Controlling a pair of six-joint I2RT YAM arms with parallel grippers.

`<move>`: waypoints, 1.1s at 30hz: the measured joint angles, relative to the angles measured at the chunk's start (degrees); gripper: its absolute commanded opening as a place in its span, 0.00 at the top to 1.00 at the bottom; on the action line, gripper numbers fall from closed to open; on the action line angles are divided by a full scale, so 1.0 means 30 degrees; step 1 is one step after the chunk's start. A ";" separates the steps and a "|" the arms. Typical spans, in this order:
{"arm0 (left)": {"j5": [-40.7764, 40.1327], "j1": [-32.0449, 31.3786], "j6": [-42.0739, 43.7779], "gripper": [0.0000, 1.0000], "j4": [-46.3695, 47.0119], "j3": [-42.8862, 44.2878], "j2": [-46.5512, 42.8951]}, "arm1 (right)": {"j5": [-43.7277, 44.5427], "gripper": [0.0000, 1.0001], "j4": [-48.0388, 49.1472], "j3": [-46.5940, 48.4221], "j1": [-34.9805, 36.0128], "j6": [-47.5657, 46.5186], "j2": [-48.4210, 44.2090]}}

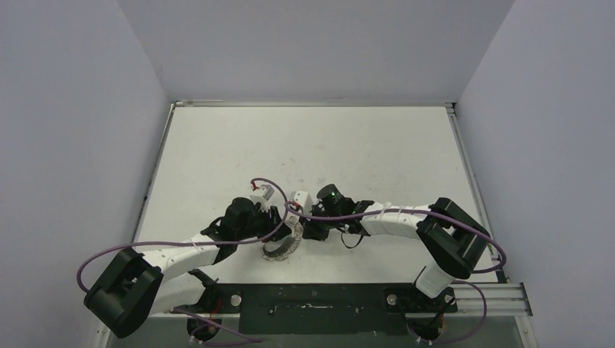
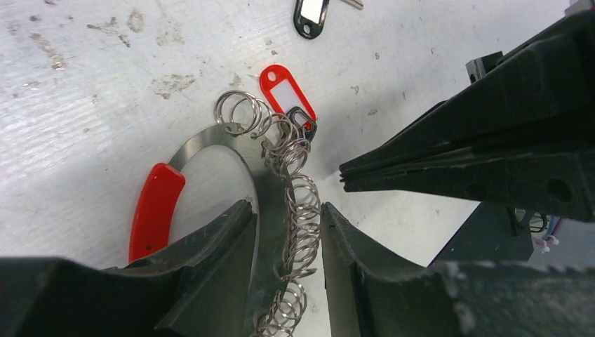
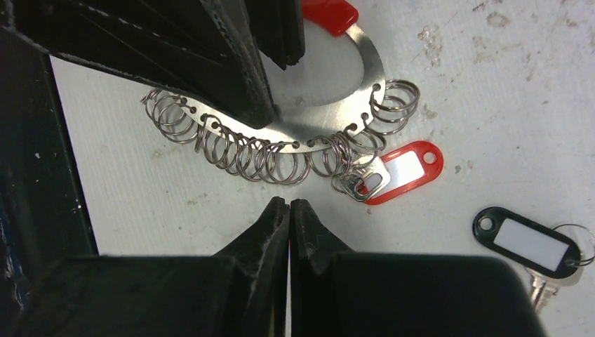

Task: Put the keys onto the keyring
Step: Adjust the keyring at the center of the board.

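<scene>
The keyring (image 2: 210,137) is a thin metal band with a red sleeve (image 2: 154,210) and several small silver split rings (image 2: 302,210), lying on the white table. My left gripper (image 2: 284,207) is part open over its band and rings; it also shows in the top view (image 1: 278,219). A red-tagged key (image 3: 403,172) hangs at the ring's end. A loose key with a black oblong tag (image 3: 530,242) and a silver shaft lies apart on the table. My right gripper (image 3: 289,203) is shut and looks empty, its tips just short of the rings (image 3: 245,151).
The table top (image 1: 326,145) is white and scuffed, enclosed by grey walls. Both arms meet near the table's middle front, with purple cables (image 1: 167,243) looping beside them. The right gripper's shut fingers (image 2: 393,168) reach in close to the left gripper.
</scene>
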 measured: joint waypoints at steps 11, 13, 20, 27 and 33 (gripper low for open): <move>0.1887 0.0124 0.0168 0.60 0.2688 0.0918 0.4022 | 0.1880 1.00 0.2929 -0.1362 0.0000 0.3767 0.0350; 0.1996 0.0138 0.0197 0.60 0.3024 0.0918 0.4473 | 0.2193 1.00 0.3257 -0.1362 0.0000 0.4022 0.0597; 0.2419 0.0182 0.0328 0.60 0.4583 0.0918 0.5799 | 0.2725 1.00 0.4167 -0.1355 0.0007 0.4597 0.1297; 0.2834 0.0408 0.0590 0.74 0.5894 0.0918 0.6747 | 0.3031 1.00 0.4656 -0.1348 0.0000 0.4911 0.1494; 0.2965 0.0495 0.0780 0.84 0.6178 0.0918 0.6921 | 0.3155 1.00 0.4721 -0.1348 -0.0015 0.4911 0.1486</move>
